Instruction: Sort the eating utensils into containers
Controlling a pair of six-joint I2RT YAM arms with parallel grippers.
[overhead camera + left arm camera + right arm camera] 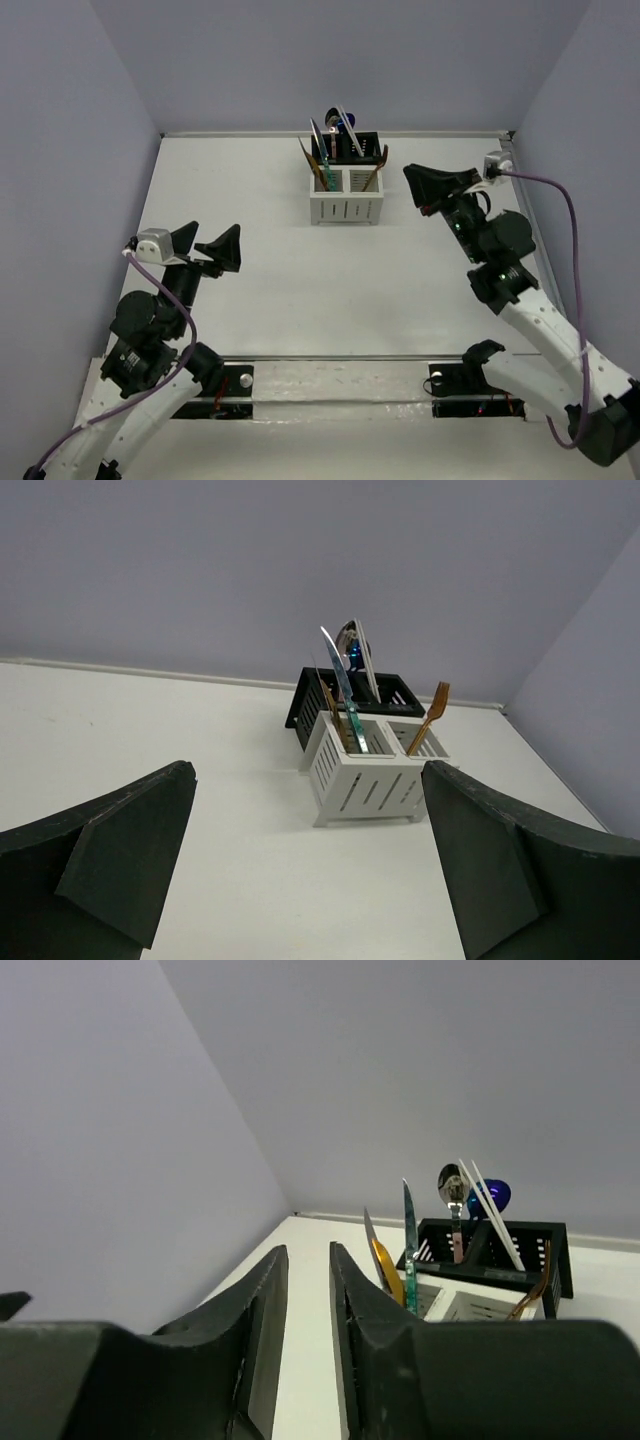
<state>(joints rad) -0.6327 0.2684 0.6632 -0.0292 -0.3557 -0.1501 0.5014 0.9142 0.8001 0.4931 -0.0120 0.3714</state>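
The caddy (347, 209) stands at the back middle of the table, its two white slotted compartments in front and its two black ones behind. Several utensils (325, 140) stand upright in it. The left wrist view shows the caddy (368, 783) with a teal-handled knife (345, 695) and an orange fork (433, 716). The right wrist view shows a pink-handled spoon (452, 1192) and a blue spoon (494, 1198). My left gripper (216, 230) is open and empty, well to the front left of the caddy. My right gripper (410, 172) is just right of the caddy, its fingers (270, 1280) nearly together with nothing between them.
The white table is walled by pale violet panels at the back and both sides. A purple cable (560, 195) runs from the right wrist along the right edge. No loose utensil shows on the table top.
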